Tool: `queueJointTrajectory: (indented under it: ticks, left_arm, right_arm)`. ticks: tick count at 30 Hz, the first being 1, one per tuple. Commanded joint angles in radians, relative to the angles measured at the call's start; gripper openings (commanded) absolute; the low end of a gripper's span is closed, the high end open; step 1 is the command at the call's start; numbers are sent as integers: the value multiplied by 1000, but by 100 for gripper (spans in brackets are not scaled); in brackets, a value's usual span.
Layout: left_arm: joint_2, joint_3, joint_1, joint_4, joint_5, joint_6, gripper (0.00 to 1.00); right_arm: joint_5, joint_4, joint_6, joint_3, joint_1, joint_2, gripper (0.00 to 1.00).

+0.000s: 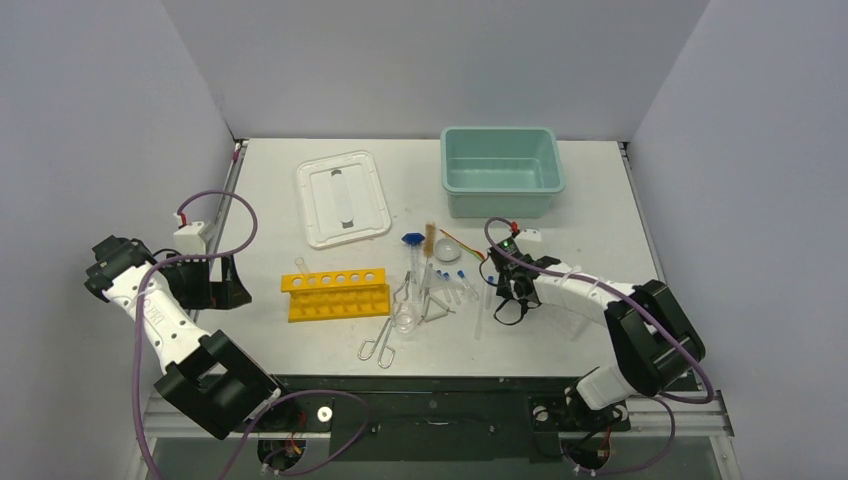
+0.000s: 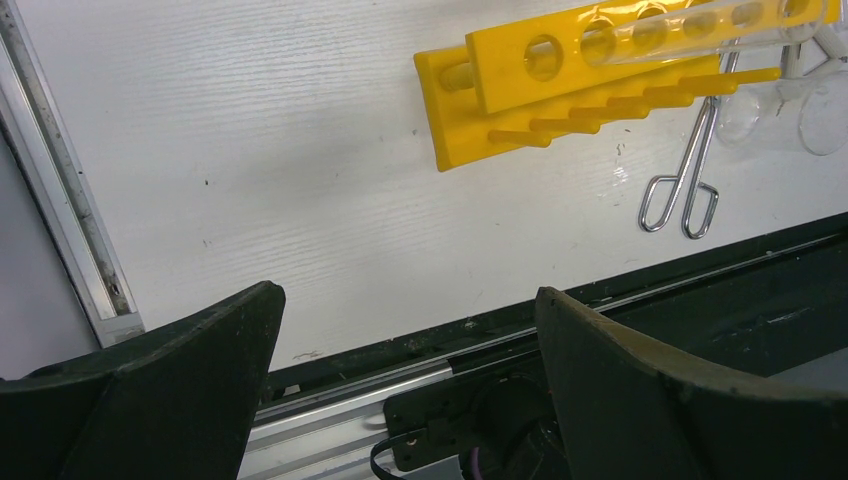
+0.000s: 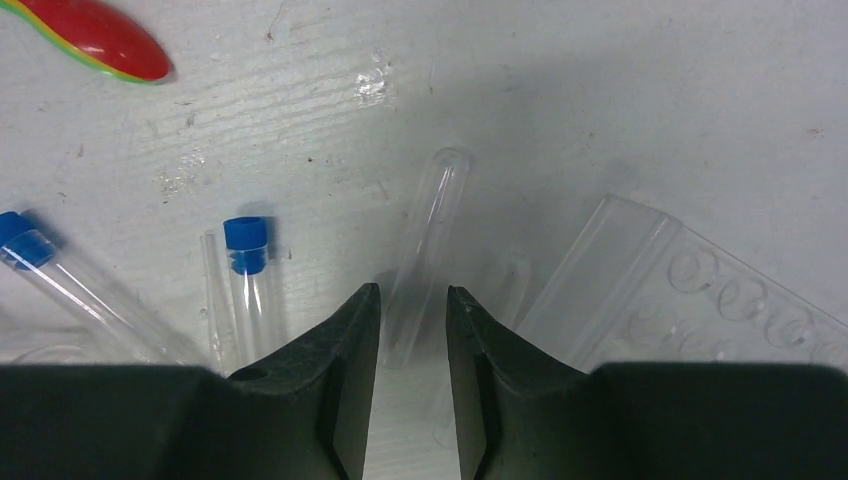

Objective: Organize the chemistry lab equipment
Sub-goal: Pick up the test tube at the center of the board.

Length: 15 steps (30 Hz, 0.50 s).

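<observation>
The lab items lie mid-table: a yellow holed rack [image 1: 335, 293] [image 2: 600, 70] standing upright, metal loop-handled tongs [image 1: 385, 335] [image 2: 690, 180], a clear beaker [image 1: 406, 318], a tan-bristled brush [image 1: 430, 242], a round dish [image 1: 448, 250] and blue-capped vials [image 1: 445, 280] [image 3: 245, 260]. My right gripper [image 1: 510, 300] [image 3: 412, 290] is low over the table right of the pile. Its jaws stand narrow and are part open around a clear glass tube [image 3: 425, 240] that points away from the wrist. My left gripper [image 1: 225, 283] [image 2: 410, 300] is wide open and holds nothing, at the table's left edge.
A teal tub [image 1: 500, 170] stands at the back right and a white lid [image 1: 342, 198] at the back left. A red spoon-shaped piece [image 3: 100, 35] and a clear moulded plastic tray [image 3: 680, 290] lie close to the right gripper. The black front rail [image 2: 600, 300] runs under the left gripper.
</observation>
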State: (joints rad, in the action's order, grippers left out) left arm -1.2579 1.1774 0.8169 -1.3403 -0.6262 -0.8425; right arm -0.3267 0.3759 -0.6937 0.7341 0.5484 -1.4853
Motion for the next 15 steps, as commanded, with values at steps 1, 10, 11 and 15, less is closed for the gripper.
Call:
queueJointTrajectory:
  ticks: [1,10,11,15]
  left_arm:
    - [10,44,-5,-2,-33,-14,97]
    - [12,48,-5,-7,-36,-14,96]
    - [13,50,-5,-13,-38,-16,96]
    - [12,77,-7,-70,-65,-36,97]
  right_arm:
    - [-38,-37,-4,17,-8,-15,28]
    - [-30,-64,-10,20,-9,-72,28]
    - [-28,-66,-10,25,-9,-76,26]
    - [-13,-65,-9,43,-9,-84,3]
